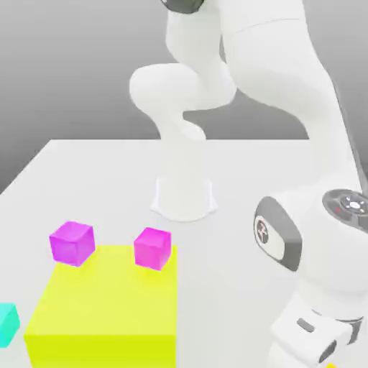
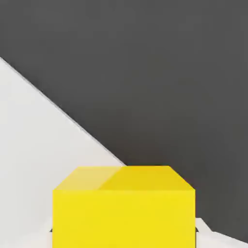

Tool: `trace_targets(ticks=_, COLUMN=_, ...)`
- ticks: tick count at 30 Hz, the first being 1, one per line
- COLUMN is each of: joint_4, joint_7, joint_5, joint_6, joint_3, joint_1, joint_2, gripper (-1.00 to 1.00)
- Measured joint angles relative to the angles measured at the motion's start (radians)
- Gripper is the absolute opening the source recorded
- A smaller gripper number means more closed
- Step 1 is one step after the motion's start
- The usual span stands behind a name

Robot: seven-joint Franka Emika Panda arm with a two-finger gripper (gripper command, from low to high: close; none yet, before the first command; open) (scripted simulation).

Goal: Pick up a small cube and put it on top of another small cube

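STEP: grasp | GRIPPER [image 1: 332, 363]: being pinched on small yellow-orange cube [image 2: 124, 208] | TARGET: small violet-magenta cube [image 1: 72, 242] not yet approached, well toward exterior view's left

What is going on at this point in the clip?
The white robot arm has reached down near the table's front edge at the exterior view's right. The hand view shows a small yellow-orange cube close up, and the gripper is shut on it. Two small magenta cubes sit on the back edge of a large lemon-yellow block, with a teal cube beside it. No small cubes are stacked yet.
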Motion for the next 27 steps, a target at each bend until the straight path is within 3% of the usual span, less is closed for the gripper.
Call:
trace_targets(ticks=5, joint_4=-0.044, joint_7=-0.013, joint_5=0.027, joint_6=-0.112, joint_3=0.004, joint_1=-0.027, joint_2=-0.158, gripper=-1.00)
trace_targets(ticks=14, joint_4=-0.238, joint_7=0.069, joint_5=0.025, joint_6=-0.238, joint_3=-0.171, joint_1=-0.218, joint_2=-0.485, gripper=-1.00)
trace_targets(ticks=27, joint_4=-0.519, joint_7=0.201, joint_5=-0.003, joint_6=-0.380, joint_3=-0.335, joint_1=-0.526, joint_2=-0.911, gripper=-1.00)
